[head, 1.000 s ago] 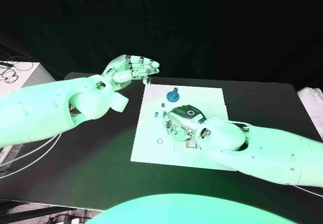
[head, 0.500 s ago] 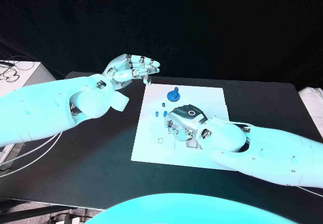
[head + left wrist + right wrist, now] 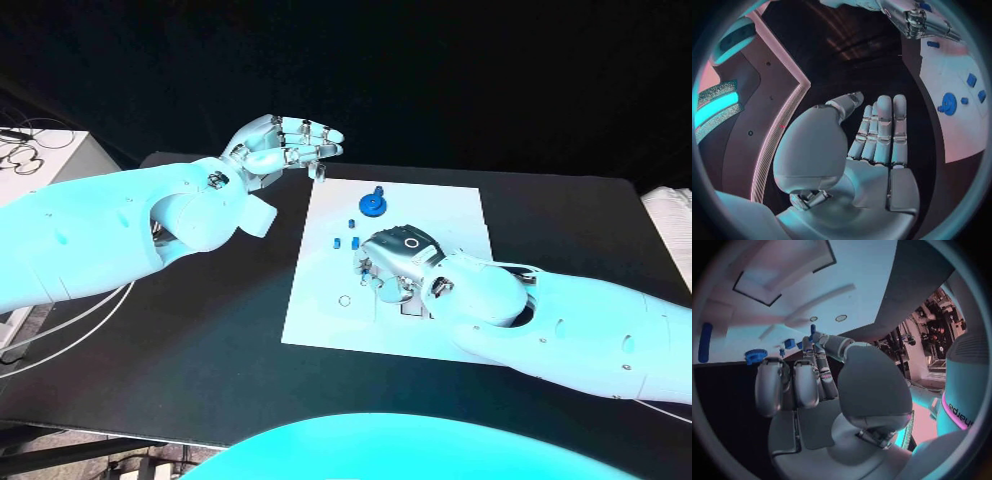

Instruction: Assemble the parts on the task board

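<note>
The white task board lies in the middle of the black table. On its far part stands a round blue gear-like part, with small blue pieces beside it. My right hand is low over the board's middle with its fingers curled down. In the right wrist view its thumb and a finger pinch a small blue peg, and the gear lies beyond. My left hand hovers above the board's far left corner, holding nothing, with its fingers stretched out side by side.
A white box with cables stands at the table's left edge. A pale object lies at the right edge. Bare black table lies left of the board. A long blue bar lies on the board.
</note>
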Robot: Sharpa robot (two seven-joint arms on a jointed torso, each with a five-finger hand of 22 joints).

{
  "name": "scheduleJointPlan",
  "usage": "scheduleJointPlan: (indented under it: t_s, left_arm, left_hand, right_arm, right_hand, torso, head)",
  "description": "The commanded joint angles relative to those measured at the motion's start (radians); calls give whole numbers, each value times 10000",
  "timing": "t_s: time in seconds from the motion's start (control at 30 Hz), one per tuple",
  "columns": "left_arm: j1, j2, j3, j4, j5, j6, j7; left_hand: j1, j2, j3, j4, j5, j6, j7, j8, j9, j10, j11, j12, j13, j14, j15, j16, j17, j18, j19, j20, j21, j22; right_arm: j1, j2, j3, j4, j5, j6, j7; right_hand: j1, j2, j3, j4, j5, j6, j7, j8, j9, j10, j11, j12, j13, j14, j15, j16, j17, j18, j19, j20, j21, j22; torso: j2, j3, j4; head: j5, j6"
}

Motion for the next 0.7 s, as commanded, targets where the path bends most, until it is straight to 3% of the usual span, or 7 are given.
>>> scheduleJointPlan:
  t_s: [0.03, 0.7]
  left_arm:
    - [7, 14, 8, 12, -30, 40, 30]
    - [7, 15, 8, -20, -47, 46, 28]
  left_hand:
    - [-9, -46, -63, 0, 3, -94, 2, -44, 10, -87, 15, 24, -14, -19, 34, -42, -11, 137, 86, 2, -50, -12]
    - [-9, -47, -68, 0, 3, -98, 3, -43, 12, -105, 19, 23, -16, -20, 36, -43, -12, 137, 87, 3, -56, -16]
  right_arm:
    - [-21, 9, -4, -5, -95, 95, -5]
    - [-118, 30, -14, -17, 57, 90, 28]
  right_hand:
    - [-21, 108, 37, -17, 24, 36, -4, 40, 9, 466, -396, 36, 110, 401, -59, 10, 6, -132, 42, -4, 20, 9]
    - [-21, 108, 37, -17, 24, 36, -4, 40, 9, 466, -396, 36, 110, 401, -59, 10, 6, -132, 42, -4, 20, 9]
  torso:
    - [1, -8, 8]
    - [2, 2, -2]
  head:
    - [20, -25]
    - [98, -75]
